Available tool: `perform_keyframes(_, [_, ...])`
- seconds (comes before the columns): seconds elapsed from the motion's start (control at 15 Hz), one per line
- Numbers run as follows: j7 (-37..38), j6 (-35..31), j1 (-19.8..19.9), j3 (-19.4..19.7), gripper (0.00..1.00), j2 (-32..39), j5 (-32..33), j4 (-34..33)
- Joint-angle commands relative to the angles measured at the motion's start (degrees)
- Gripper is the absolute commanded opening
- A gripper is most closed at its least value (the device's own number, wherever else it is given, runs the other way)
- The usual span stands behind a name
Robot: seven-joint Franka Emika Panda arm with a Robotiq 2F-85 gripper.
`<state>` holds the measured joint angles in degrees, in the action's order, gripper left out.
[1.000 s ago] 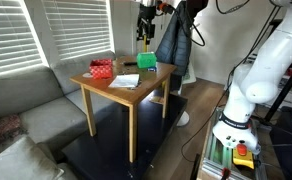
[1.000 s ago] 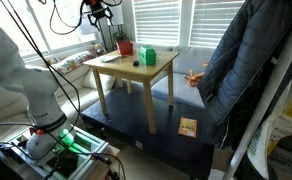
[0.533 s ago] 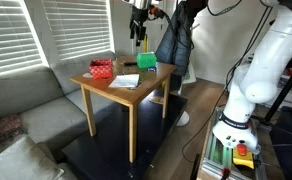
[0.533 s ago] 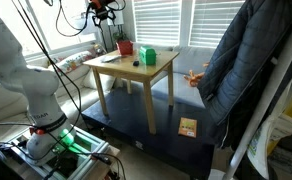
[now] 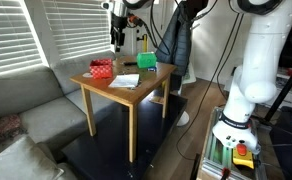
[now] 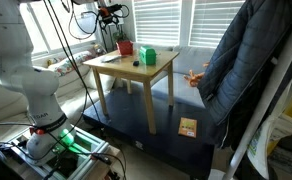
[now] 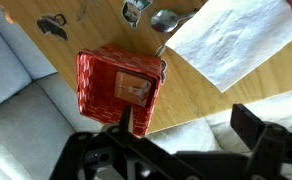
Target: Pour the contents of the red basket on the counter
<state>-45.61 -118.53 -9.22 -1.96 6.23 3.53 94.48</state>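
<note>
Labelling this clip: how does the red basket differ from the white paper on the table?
The red basket is bright red; the white paper is white. The basket has raised latticed walls and an open top; the paper lies flat as a thin sheet. Both rest on the counter.

We see the red basket (image 5: 102, 69) sitting upright on the counter (image 5: 151, 82), with its open side up. It is small and its walls are full of little holes. It sits close to one edge of the brown wooden top. In the wrist view, a small pale thing (image 7: 136, 90) lies inside it.
</note>
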Motion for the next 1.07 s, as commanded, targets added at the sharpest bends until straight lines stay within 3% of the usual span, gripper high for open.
perform_keyframes(0.0, [0.74, 0.06, 1.31, -2.74, 1.00, 8.49, -1.03, -9.74])
perform_keyframes(0.8, [3.94, 3.16, 2.05, -5.77, 0.99, 23.96, -1.01, -25.17])
perform_keyframes(1.0, [4.37, 5.97, 1.85, -5.69, 0.87, 26.13, -0.22, -27.25])
